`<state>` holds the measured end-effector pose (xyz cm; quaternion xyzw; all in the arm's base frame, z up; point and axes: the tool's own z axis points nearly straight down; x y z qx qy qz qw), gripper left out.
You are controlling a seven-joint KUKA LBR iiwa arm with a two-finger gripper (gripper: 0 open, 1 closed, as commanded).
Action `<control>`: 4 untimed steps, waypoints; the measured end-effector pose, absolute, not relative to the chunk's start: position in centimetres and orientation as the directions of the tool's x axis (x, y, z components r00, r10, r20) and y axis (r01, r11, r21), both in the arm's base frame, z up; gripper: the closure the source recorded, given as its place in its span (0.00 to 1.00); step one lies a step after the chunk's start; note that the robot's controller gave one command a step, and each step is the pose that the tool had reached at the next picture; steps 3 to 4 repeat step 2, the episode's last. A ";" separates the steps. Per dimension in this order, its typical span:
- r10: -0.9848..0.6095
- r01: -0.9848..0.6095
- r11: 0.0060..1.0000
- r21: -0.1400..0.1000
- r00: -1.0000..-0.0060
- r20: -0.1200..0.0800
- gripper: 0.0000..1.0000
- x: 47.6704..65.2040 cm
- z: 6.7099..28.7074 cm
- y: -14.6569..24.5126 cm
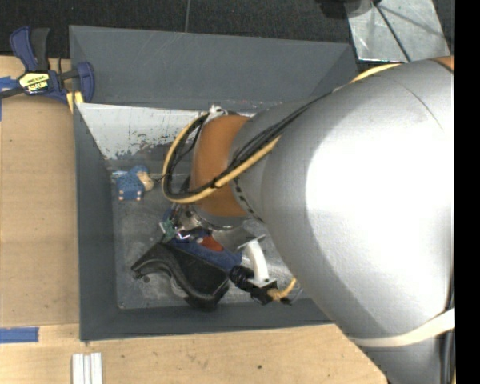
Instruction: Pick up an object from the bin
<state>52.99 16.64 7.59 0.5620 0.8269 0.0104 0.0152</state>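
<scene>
Bin [96,238]: grey metal, sloped walls, scuffed floor. Arm [360,198] enters from the view's right and covers much of the floor's right half.

Wrist: orange cover [218,162] with looped cables [173,166], pointed down at the middle of the floor. End effector [187,226] sits just below the cover, low over the floor. Open or closed: cannot tell, the cover and cables hide it. Nothing can be seen gripped.

Contents:
- Heap along the floor's near edge.
- Black curved piece [186,272], the largest thing, with its long axis roughly left to right in the view and a tapered end to the left.
- Blue-and-red piece [205,246], lying on the black one's upper edge, touching it.
- White tube [255,261], to the right of those, partly under the arm.
- Black-and-yellow item [266,292], just beside the tube (kind not clear).
- Small blue block [128,185], alone toward the far left of the floor, well apart from the heap.

Key relation: the end effector is over the heap's far-left end. The blue-and-red piece lies nearest, just toward the near wall and slightly right, and the black curved piece lies beyond it in the same direction. The blue block lies the opposite way, left and farther back.

Judgement: no grasp made yet. The blue-and-red piece looks the likeliest candidate, though it is crowded by its neighbours.
</scene>
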 end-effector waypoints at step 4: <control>0.929 0.929 0.371 0.012 -0.371 -0.004 1.00 53.4 18.7 16.4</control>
